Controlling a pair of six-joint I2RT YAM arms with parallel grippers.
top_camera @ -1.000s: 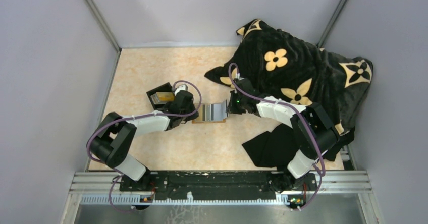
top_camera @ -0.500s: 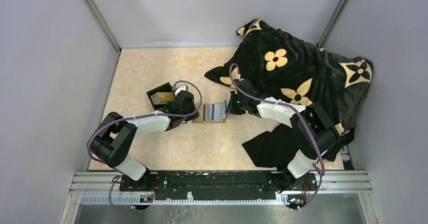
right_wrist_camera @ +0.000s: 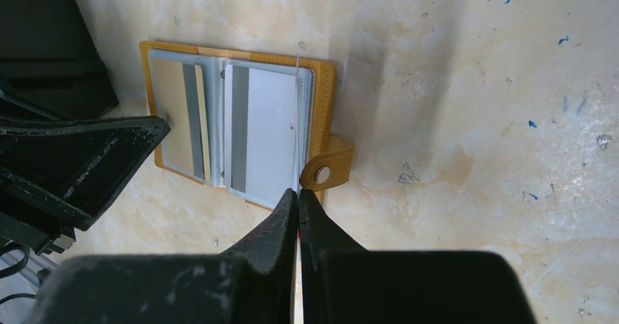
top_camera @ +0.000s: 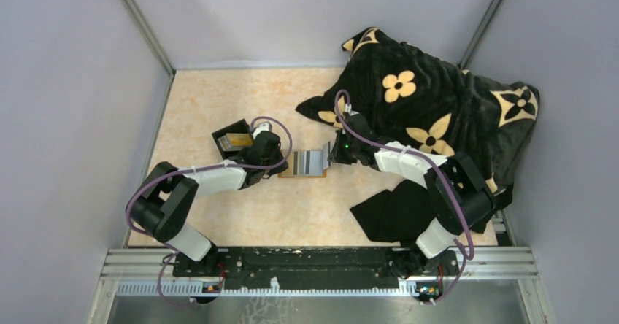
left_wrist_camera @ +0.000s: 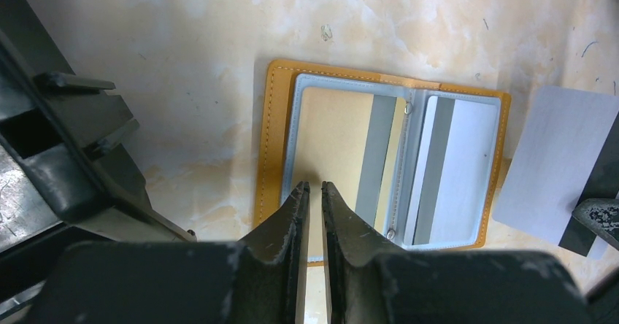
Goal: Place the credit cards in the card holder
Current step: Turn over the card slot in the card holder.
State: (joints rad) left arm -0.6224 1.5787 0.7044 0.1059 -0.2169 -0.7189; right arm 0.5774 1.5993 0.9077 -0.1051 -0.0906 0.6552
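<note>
The card holder [left_wrist_camera: 379, 163] lies open on the bench [top_camera: 219, 98] mid-scene, two cards tucked inside. Right tool [right_wrist_camera: 298, 196] pinches a silver card [left_wrist_camera: 555, 167] edge-on over its right side. Left tool [left_wrist_camera: 314, 193], jaws nearly together, presses down on the holder's left page.

Bare table [top_camera: 219, 98] far-left; black box [top_camera: 232, 140] w/ blanket [top_camera: 438, 105] flanking holder [top_camera: 303, 171].

three cards [left_wrist_camera: 555, 167], one holder [left_wrist_camera: 274, 141]

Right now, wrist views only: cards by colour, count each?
Gold card: 1, pocketed in the card holder
Silver card: 2, one pocketed, one outside the holder
Total: 3
</note>
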